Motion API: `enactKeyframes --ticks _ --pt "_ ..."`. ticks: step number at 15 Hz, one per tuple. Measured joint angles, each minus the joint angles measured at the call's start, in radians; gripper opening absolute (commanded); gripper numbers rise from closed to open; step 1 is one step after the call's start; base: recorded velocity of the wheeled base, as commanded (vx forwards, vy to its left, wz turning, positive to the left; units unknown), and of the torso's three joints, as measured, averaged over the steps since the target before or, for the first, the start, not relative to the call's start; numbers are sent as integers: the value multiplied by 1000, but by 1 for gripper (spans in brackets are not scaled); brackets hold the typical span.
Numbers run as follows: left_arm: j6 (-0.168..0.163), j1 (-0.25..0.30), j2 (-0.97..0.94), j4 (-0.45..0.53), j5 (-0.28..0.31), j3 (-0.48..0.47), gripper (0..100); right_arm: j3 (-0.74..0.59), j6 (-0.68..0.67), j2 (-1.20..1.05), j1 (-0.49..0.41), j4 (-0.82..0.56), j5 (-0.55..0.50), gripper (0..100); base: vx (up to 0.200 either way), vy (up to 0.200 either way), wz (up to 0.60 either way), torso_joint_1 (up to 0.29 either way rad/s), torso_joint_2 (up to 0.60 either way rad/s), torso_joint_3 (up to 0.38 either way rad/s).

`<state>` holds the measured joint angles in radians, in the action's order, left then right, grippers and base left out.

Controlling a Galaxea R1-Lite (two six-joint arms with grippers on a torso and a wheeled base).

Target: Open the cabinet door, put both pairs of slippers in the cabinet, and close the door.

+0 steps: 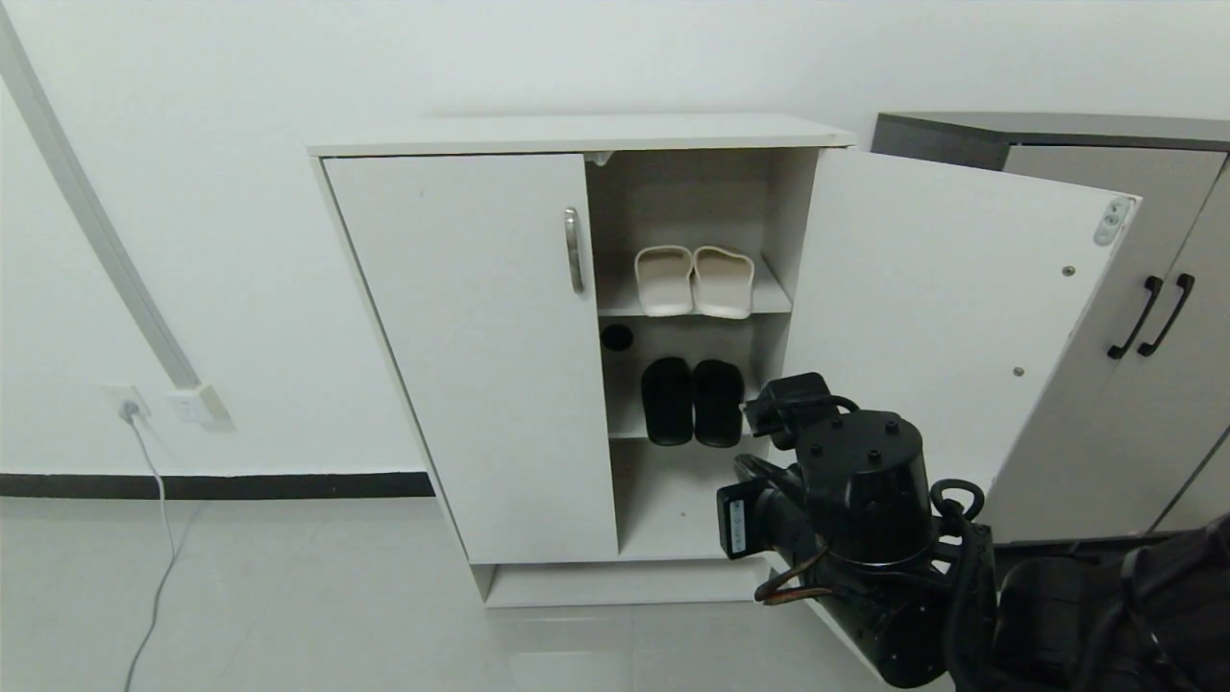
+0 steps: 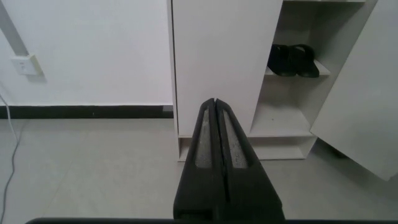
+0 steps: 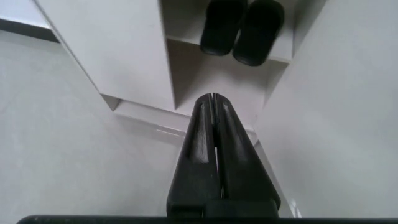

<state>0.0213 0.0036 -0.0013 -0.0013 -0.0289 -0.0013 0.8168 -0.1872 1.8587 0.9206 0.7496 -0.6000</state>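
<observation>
A white cabinet point(image 1: 577, 135) stands with its right door point(image 1: 922, 317) swung open. Inside it, white slippers point(image 1: 694, 280) sit on the upper shelf point(image 1: 774, 300) and black slippers point(image 1: 692, 401) on the middle shelf point(image 1: 623, 430), so both pairs look stowed. The right end effector point(image 3: 213, 99), clenched and empty, hangs low by the cabinet's open door, probably ready to push it shut. The left end effector point(image 2: 214, 102), clenched and empty too, faces the cabinet from farther back.

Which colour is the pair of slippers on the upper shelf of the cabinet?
Cream-white. These open-toed slippers show best in the head view.
</observation>
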Motion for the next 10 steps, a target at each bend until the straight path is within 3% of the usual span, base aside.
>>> enactKeyframes --ticks 10 --pt "0 0 0 0 0 0 0 -2 4 6 0 0 0 0 0 0 0 0 0 0"
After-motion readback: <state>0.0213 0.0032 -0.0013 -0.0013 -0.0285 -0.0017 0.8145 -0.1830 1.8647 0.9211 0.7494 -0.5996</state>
